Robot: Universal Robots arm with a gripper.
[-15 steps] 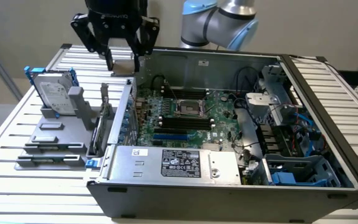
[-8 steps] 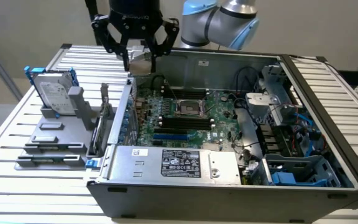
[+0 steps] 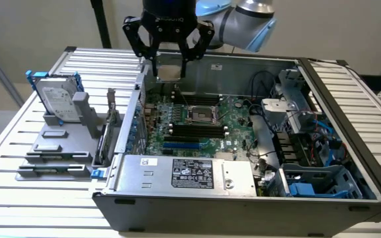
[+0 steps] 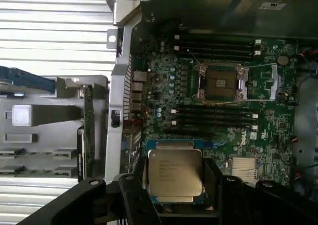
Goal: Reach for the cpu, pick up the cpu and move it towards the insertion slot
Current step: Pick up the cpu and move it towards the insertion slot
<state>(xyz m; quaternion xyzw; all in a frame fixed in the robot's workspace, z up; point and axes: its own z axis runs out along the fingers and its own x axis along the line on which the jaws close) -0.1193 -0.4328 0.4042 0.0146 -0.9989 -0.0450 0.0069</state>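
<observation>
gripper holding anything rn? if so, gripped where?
Yes: the gripper holds the cpu, its fingers clamped on two opposite edges of the chip, lifted above the open case and not yet over the insertion slot.

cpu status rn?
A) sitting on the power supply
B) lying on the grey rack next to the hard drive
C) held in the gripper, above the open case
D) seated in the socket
C: the cpu sits between the fingers of the gripper, held up over the case, while the insertion slot on the motherboard shows an empty dark centre.
</observation>
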